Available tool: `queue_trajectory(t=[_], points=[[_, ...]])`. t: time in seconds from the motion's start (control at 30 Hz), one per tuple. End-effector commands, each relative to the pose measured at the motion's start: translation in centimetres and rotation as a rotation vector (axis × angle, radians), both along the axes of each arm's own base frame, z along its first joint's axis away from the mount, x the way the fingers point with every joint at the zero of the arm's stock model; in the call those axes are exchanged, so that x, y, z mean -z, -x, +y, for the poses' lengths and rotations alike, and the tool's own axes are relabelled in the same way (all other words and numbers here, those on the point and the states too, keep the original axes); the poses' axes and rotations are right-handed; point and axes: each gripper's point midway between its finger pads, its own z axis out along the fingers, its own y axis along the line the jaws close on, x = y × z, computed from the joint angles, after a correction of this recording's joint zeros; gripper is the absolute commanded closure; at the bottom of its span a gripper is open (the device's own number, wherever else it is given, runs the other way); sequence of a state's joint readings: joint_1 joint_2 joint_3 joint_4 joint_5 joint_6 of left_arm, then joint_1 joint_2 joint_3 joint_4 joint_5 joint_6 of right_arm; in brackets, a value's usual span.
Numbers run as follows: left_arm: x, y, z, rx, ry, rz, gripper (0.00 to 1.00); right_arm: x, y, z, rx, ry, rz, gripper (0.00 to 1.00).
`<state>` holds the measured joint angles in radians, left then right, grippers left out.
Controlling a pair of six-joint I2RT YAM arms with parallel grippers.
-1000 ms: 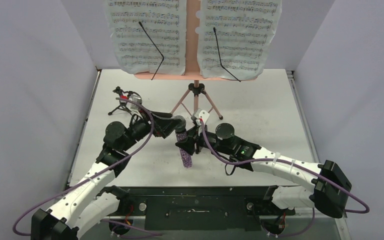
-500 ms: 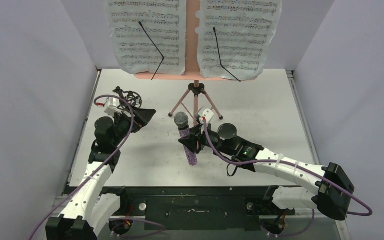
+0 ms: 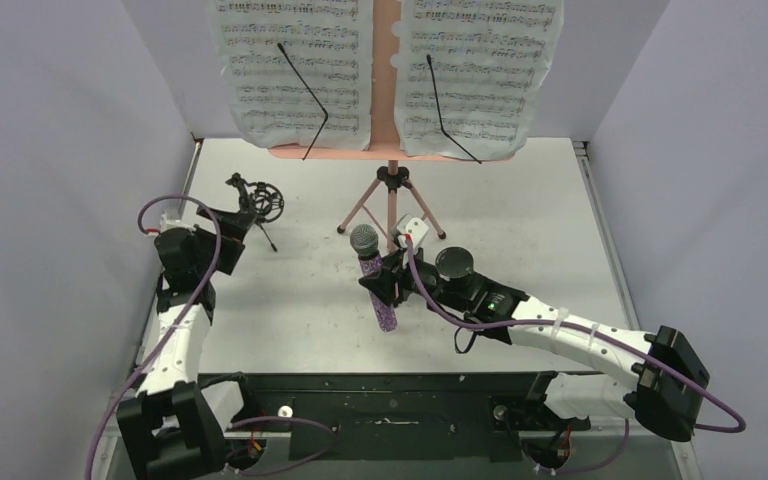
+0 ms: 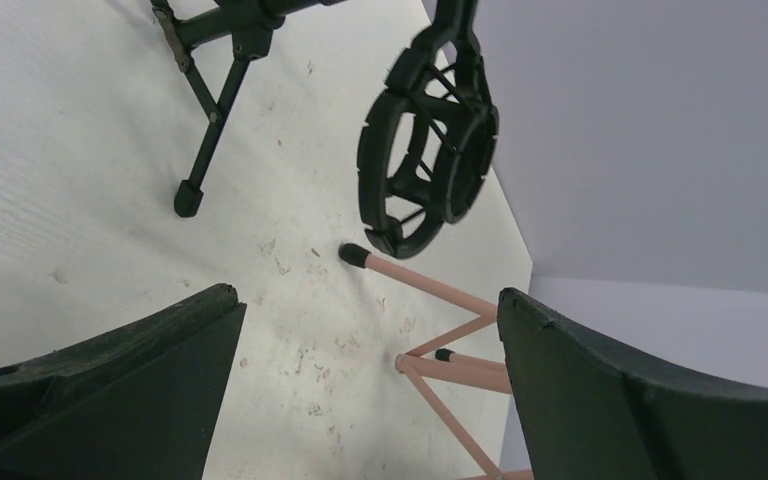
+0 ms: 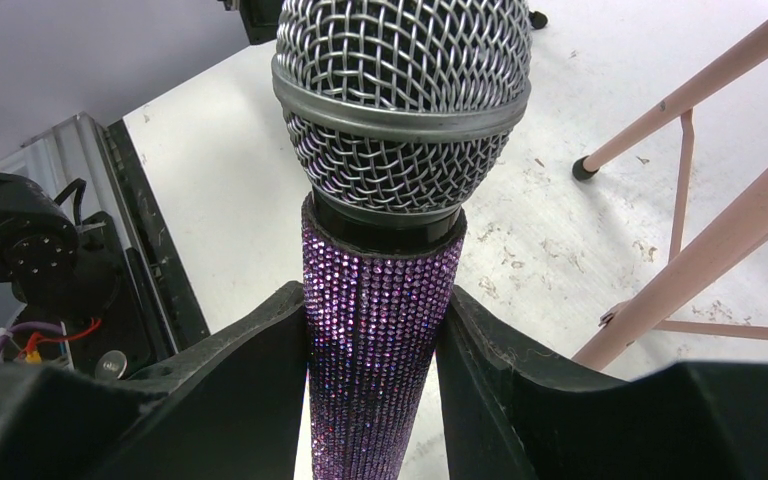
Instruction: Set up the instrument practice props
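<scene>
The microphone [image 5: 385, 250] is held mid-body by the right gripper [image 5: 375, 335], head above the jaws; rigid, probably top-heavy; best gripped just below head.

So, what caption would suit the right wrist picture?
Right claw gripping a purple glitter microphone, pink stand legs behind.

Plain pale grey walls [image 3: 60, 150] enclose a scuffed white table [image 3: 520, 200], evenly lit, a black metal plate [image 3: 390, 400] along its near edge.

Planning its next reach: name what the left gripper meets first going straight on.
Probably the black mic holder, its ring just ahead of the open left gripper; depth is unclear.
</scene>
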<state>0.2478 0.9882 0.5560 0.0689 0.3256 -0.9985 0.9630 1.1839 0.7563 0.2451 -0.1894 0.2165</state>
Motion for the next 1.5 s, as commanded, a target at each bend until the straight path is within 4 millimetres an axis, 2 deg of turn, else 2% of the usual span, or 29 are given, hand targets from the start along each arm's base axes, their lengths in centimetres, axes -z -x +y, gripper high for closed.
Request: queue_trajectory(t=[0.0,0.17,0.2,0.43,0.67,0.83,1.1,1.27,1.47], points=[[-3.1,-2.8,-0.3,0.064,0.092,-0.120,0.00,-4.1,-0.2,0.0,0.010,-0.097,-0.083,0.95],[-2.9,-4.6,-0.2,0.090,0.118,-0.126,0.00,-4.3,-0.2,-0.2,0.012,-0.096,-0.084,0.95],[-3.1,-5.0,-0.2,0.095,0.118,-0.138,0.05,-4.3,-0.2,-0.2,0.015,-0.094,-0.085,0.95],[-3.9,-7.0,0.1,0.110,0.108,-0.187,0.15,-4.3,-0.1,-0.4,0.018,-0.089,-0.084,0.95],[-2.8,-8.3,-0.1,0.140,0.147,-0.174,0.30,-4.5,-0.1,-0.5,0.020,-0.088,-0.088,0.95],[-2.6,-8.1,-0.4,0.152,0.133,-0.189,0.42,-4.6,-0.1,-0.8,0.029,-0.089,-0.089,0.95],[-1.5,-7.4,-0.7,0.169,0.106,-0.161,0.67,-4.6,-0.1,-0.7,0.027,-0.091,-0.087,0.95],[-1.0,-6.4,-1.5,0.197,0.093,-0.145,0.75,-4.9,-0.1,-0.8,0.028,-0.096,-0.090,0.95],[-0.6,-3.7,-3.0,0.217,0.078,-0.137,0.76,-5.1,-0.1,-0.8,0.033,-0.101,-0.087,0.95]])
